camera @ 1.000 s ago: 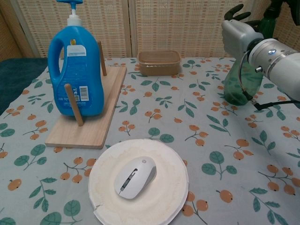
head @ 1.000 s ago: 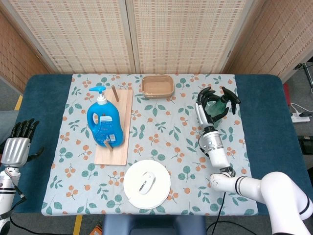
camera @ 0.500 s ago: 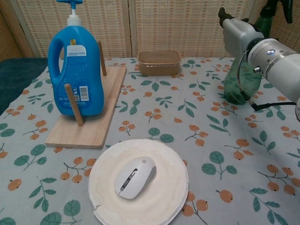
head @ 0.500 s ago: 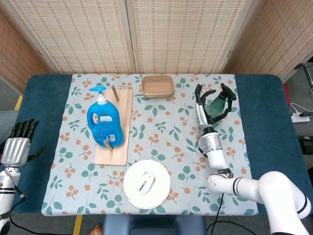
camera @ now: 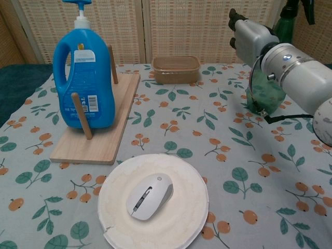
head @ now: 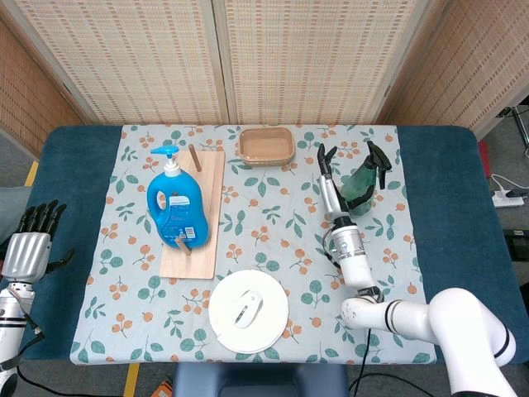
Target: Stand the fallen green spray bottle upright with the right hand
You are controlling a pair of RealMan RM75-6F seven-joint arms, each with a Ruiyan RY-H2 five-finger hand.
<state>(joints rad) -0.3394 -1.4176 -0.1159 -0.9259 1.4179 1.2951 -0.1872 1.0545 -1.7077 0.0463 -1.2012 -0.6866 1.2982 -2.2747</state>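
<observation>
The green spray bottle (head: pixel 360 187) stands upright on the floral cloth at the right, its black trigger head on top. In the chest view the green spray bottle (camera: pixel 271 96) shows partly behind my right wrist. My right hand (head: pixel 327 184) is just left of the bottle, its thumb still against it, with fingers stretched upward and nothing held. The chest view shows the same right hand (camera: pixel 248 37) raised left of the bottle's neck. At the table's left edge, my left hand (head: pixel 26 248) rests with its palm empty.
A blue detergent bottle (head: pixel 174 207) stands on a wooden rack (head: pixel 201 240) at the left. A brown container (head: pixel 266 146) sits at the back centre. A paper plate (head: pixel 220 321) with a white mouse (head: pixel 247 308) lies near the front edge.
My right hand has let go of the green bottle and moved left. The bottle stays upright. The left hand has not moved.
</observation>
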